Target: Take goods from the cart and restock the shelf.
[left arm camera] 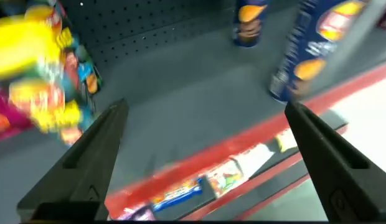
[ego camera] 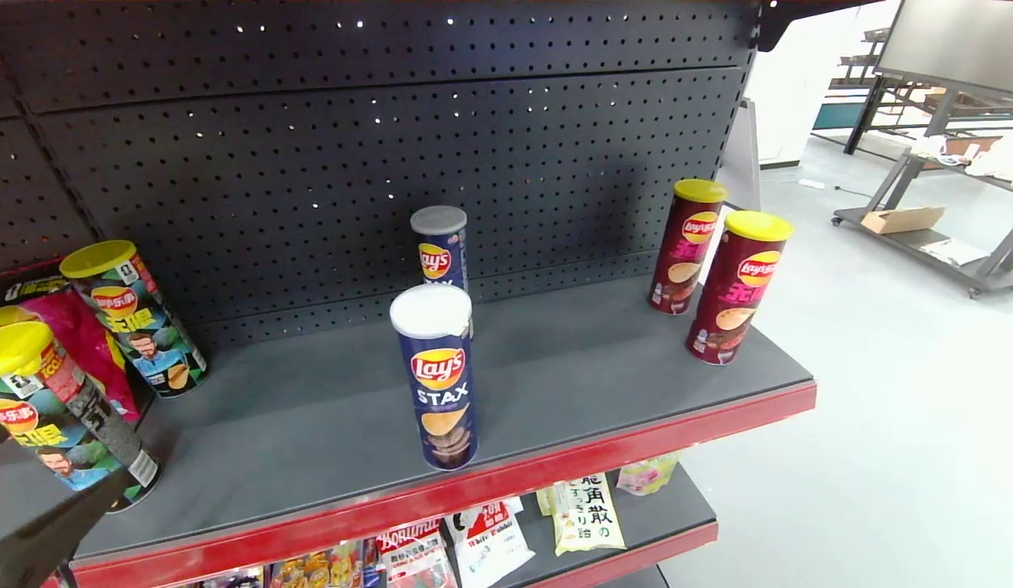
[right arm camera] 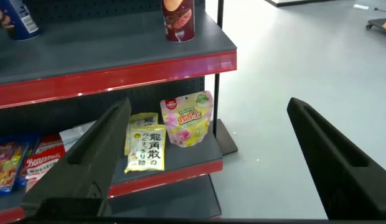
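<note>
The left gripper (left arm camera: 207, 106) hangs just before the red front edge (ego camera: 474, 490) of the shelf (ego camera: 310, 425), fingers spread wide with nothing between them; the right gripper (right arm camera: 208, 102), likewise splayed and empty, faces the snack bags (right arm camera: 146, 146) on the lower shelf. A blue can (ego camera: 437, 376) stands upright near the front edge; a second blue can (ego camera: 441, 249) stands behind it by the pegboard (ego camera: 310, 163); two teal cans (ego camera: 41, 408) stand at the left and two maroon cans (ego camera: 735, 286) at the right end.
</note>
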